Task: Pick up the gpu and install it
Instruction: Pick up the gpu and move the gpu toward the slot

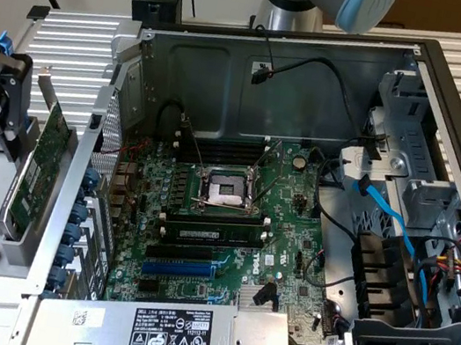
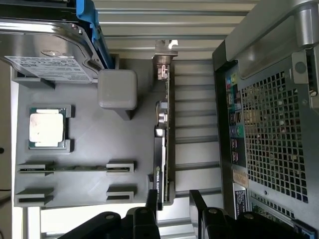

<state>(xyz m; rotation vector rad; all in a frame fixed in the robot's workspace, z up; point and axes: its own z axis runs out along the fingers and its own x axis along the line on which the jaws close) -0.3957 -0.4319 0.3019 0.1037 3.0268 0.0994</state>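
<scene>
Outside case, on exterior view's left, I see gpu standing on edge in slot of grey tray, silver bracket at end far from claw. Gripper open, fingers spread wider than card and straddling its near end; one finger just beside black shroud, other apart from it. Card not clamped as I read it. Same tray carries processor chip and hard drive. Motherboard lies flat inside case.
</scene>
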